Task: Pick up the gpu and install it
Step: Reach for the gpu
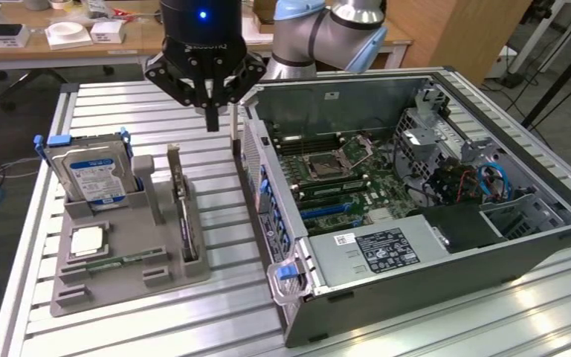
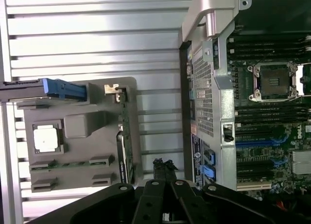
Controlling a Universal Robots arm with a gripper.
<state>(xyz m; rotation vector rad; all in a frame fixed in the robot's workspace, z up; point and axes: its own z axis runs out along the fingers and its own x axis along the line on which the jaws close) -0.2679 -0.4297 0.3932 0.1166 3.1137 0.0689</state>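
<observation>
- The slatted metal bench (image 1: pixel 117 327) carries everything; a grey tray (image 1: pixel 127 286) lies on it.
- At the grey tray's near end a narrow green memory stick (image 1: pixel 117 260) stands on its long edge, with a square processor chip (image 1: pixel 87 239) just behind it.
- The gpu (image 1: pixel 184 216) stands on edge in the slot along the grey tray's side on the exterior view's right. Its silver bracket (image 1: pixel 173 163) sticks up at the far end. Nothing grips it. From the wrist it shows edge-on (image 2: pixel 124 141) in that same slot.
- At the grey tray's far end, on the exterior view's left, a silver hard drive (image 1: pixel 92 175) with a blue label stands upright in blue clips.
- Beside the grey tray, on the exterior view's right, an open computer case (image 1: pixel 395 253) lies with its motherboard (image 1: pixel 330 175) exposed.
- The claw (image 1: pixel 211 123) hangs above the bench over the gap between the grey tray and the case. It is higher than the bracket and apart from it. It is clenched on nothing, fingers pressed together and pointing down, as the wrist view (image 2: pixel 164 165) also shows.
- Well beyond the grey tray, a wooden desk (image 1: pixel 87 52) holds white boxes.
</observation>
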